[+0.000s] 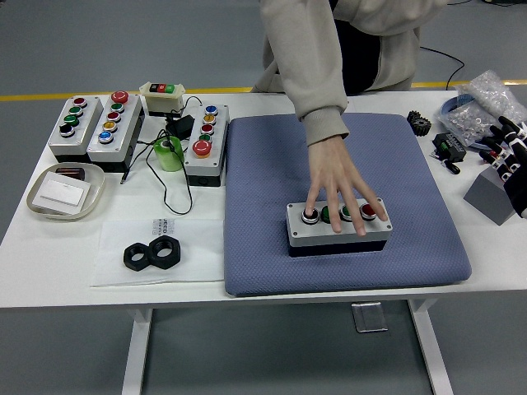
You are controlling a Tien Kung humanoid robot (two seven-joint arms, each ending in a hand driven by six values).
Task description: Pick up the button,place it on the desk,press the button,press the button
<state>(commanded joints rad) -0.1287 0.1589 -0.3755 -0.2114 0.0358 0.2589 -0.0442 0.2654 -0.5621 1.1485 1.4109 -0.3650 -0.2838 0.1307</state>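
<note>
Button box point(338, 231), grey, four-button (black, two green, red), sits on the blue pad point(263, 247) near its front edge; a person's hand point(336, 183) from the far side lies spread over its top, fingertips on the buttons, hiding parts of them. Robot's right hand point(512, 156), cut off at the right edge, hovers well apart from the box, fingers loosely extended, holding nothing; left arm unseen. Step judged: pickup not begun, and the next move calls for the box to be clear of the person's hand.

1. A white table point(49, 271) on white legs fills the frame's centre.
2. Grey floor point(123, 41) runs across the top, crossed by a yellow line point(49, 96) at upper left.
</note>
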